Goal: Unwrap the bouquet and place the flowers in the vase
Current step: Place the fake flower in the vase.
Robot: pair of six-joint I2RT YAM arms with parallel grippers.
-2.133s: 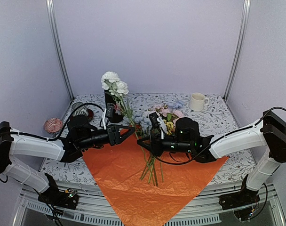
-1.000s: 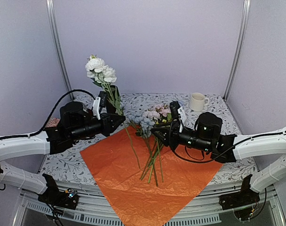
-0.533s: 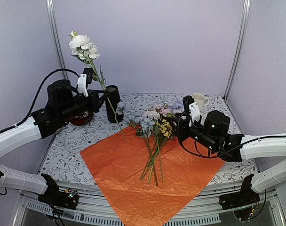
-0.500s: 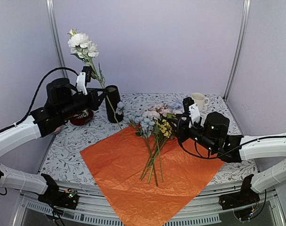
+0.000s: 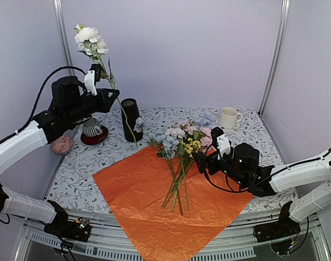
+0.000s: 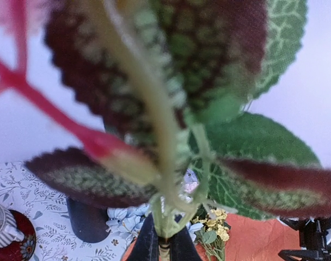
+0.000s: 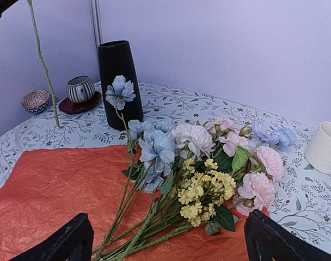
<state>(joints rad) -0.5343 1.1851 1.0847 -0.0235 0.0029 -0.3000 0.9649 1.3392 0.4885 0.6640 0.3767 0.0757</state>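
Lavender walls (image 5: 171,49) enclose a floral-clothed table (image 5: 78,168).

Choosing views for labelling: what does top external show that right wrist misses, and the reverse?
Only top external: the left gripper shut on a white flower, blooms held high. Only right wrist: the right gripper open, a finger at each bottom corner. Both: vase, loose flowers on the orange sheet, striped cup, white mug, the raised stem's lower end.
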